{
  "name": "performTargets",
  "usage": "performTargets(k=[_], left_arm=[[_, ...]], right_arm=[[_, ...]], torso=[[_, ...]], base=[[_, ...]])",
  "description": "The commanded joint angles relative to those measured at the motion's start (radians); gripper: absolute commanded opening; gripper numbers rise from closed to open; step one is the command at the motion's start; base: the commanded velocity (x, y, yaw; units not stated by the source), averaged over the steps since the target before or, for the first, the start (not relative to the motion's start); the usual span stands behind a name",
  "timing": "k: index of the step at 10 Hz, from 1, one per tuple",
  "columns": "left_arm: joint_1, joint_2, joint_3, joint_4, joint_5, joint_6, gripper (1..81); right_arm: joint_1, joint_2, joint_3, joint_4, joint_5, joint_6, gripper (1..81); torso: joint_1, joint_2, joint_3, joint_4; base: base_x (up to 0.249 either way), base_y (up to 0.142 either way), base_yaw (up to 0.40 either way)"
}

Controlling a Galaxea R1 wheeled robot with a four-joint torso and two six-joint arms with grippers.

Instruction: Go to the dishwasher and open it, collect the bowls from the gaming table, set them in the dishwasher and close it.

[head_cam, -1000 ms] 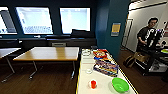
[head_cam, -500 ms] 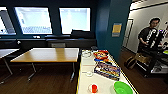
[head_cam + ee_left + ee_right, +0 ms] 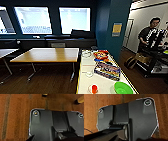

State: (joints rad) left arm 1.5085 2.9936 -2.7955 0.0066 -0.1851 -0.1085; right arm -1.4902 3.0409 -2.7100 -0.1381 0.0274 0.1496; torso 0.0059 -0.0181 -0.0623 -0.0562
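Note:
The gaming table [image 3: 85, 65], long and white-topped with a yellow edge strip, runs away from me in the lower right of the head view. A bright green bowl [image 3: 123, 88] sits on its near right corner. A clear glass bowl [image 3: 86, 53] stands at its far end and a smaller clear dish [image 3: 89, 73] at mid-length. The dishwasher is out of view. Each wrist view looks down past the robot's dark plate onto brown carpet [image 3: 15, 119] [image 3: 90, 112].
A colourful game box [image 3: 107, 70] and a small plate with an orange item [image 3: 93, 89] lie on the white table. A wooden-topped table [image 3: 47, 54] stands to its left. At the right, a person [image 3: 150, 35] stands with a control rig. Dark windowed wall behind.
The whole head picture has shifted only slightly. The things on the white table lie where they were.

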Motion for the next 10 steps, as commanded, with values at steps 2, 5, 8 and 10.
performTargets(k=[2,5,8,10], left_arm=[[-0.053,-0.092,0.121,0.007,0.039,0.0,81.1],[-0.053,-0.261,0.384,0.007,0.03,0.0,81.1],[-0.053,-0.387,0.563,0.001,0.024,-0.002,81.1],[-0.053,-0.441,0.636,0.0,-0.007,-0.007,81.1]], right_arm=[[0.057,-0.187,0.32,0.012,-0.041,0.004,81.1],[0.06,-0.322,0.53,0.014,-0.041,0.007,81.1],[0.066,-0.483,0.771,0.017,-0.04,0.027,81.1],[0.073,-0.598,0.94,0.026,-0.026,0.027,81.1]], torso=[[0.0,0.0,0.0,0.0],[0.0,0.0,0.0,0.0],[0.0,0.0,0.0,0.0],[0.0,0.0,0.0,0.0]], base=[[0.0,0.0,0.0],[0.0,0.0,0.0],[0.0,0.0,0.0],[0.0,0.0,0.0]])
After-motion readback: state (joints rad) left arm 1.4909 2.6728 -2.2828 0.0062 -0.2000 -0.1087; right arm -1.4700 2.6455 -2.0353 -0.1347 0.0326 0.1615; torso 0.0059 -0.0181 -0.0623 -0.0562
